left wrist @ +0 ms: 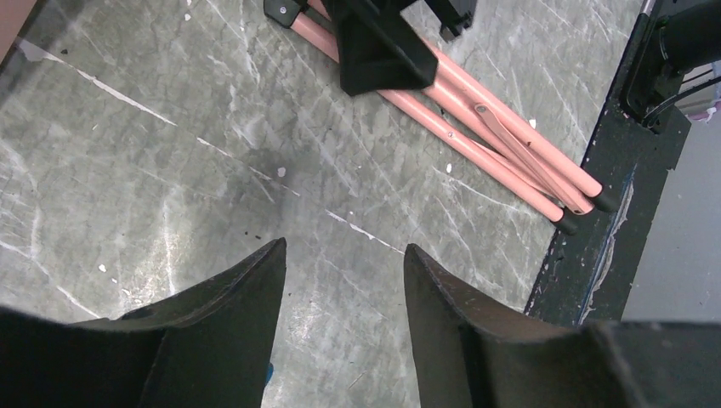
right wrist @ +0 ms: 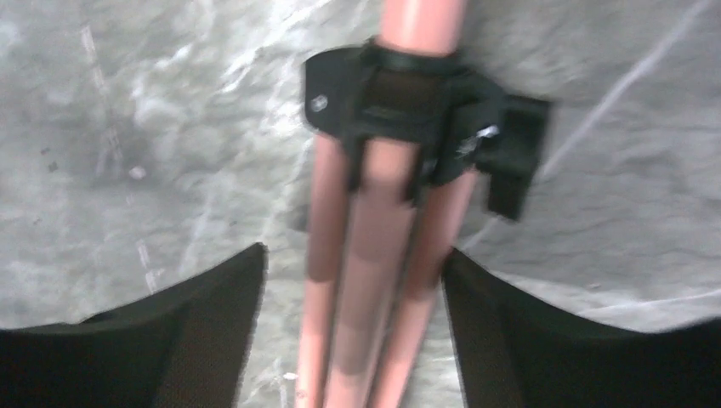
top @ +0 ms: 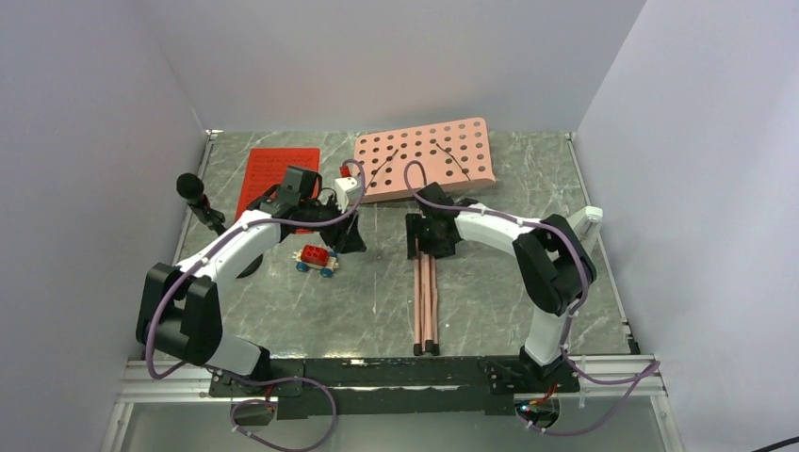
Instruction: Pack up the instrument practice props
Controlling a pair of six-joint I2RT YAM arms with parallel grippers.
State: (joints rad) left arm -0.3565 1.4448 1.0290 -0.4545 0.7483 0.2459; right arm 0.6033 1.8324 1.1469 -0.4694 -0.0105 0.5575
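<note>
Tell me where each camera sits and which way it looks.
Top: high behind the robot, looking down on the table; left arm and right arm show.
Left wrist: on the left arm, looking down past the left hand at the table and the pink stand legs.
Right wrist: looking down; the right hand straddles the pink stand legs.
Shared: all three show those legs.

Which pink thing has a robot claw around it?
The folded pink legs: they run between the right gripper's open fingers. The pink board with holes lies flat at the back with no gripper on it.
</note>
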